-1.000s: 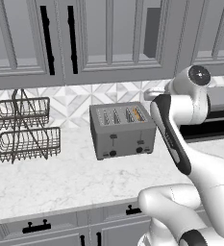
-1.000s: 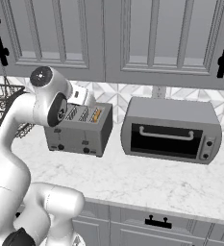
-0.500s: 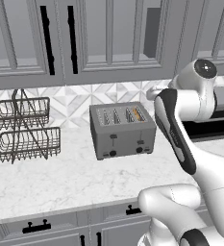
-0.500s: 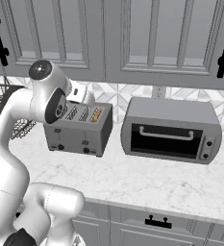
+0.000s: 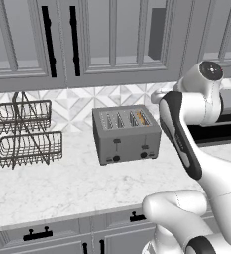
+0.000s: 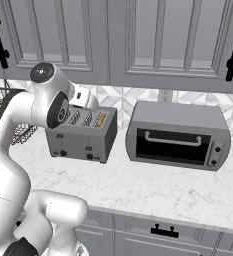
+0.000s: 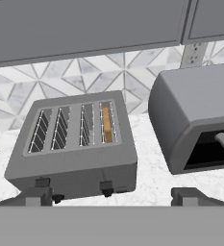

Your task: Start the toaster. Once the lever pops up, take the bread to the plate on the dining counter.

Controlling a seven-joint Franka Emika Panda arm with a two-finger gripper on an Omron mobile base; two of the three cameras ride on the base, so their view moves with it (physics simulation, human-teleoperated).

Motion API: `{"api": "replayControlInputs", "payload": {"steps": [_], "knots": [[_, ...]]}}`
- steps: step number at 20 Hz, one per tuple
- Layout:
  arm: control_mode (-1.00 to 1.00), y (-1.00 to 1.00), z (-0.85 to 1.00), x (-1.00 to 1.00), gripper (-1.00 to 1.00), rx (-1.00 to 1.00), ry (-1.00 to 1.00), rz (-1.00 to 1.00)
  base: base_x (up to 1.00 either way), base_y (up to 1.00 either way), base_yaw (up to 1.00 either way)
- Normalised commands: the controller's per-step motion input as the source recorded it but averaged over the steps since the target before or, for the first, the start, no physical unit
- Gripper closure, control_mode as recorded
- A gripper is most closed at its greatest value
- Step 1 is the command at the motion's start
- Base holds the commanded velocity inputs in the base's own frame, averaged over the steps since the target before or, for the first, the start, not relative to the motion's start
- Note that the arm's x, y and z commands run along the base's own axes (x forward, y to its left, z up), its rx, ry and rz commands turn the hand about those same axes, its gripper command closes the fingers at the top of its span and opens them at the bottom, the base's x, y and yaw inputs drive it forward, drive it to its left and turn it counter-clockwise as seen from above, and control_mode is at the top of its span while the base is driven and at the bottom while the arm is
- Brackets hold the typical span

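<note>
The bread (image 7: 106,124) sits in the toaster (image 7: 75,144) to warm; the gripper (image 7: 111,196) hangs above, fingers wide open.

No text, label, brand, number or sign can be read anywhere in these views. The toaster (image 5: 126,135) has a plain grey front, its two dark knobs at about 6 o'clock on the face unmarked. The toaster oven (image 6: 178,135), at 3 o'clock from the toaster in the right base view, bears two small round dials with no legible marks. The cabinet doors (image 5: 107,34) are bare.
</note>
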Motion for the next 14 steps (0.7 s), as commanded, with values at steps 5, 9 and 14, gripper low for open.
{"api": "replayControlInputs", "payload": {"steps": [5,9,14], "knots": [[-1.0,0.0,0.0,0.0,-1.0,0.0,0.0,0.0,0.0,0.0,0.0],[-1.0,0.0,0.0,0.0,-1.0,0.0,0.0,0.0,0.0,0.0,0.0],[-1.0,0.0,0.0,0.0,-1.0,0.0,0.0,0.0,0.0,0.0,0.0]]}}
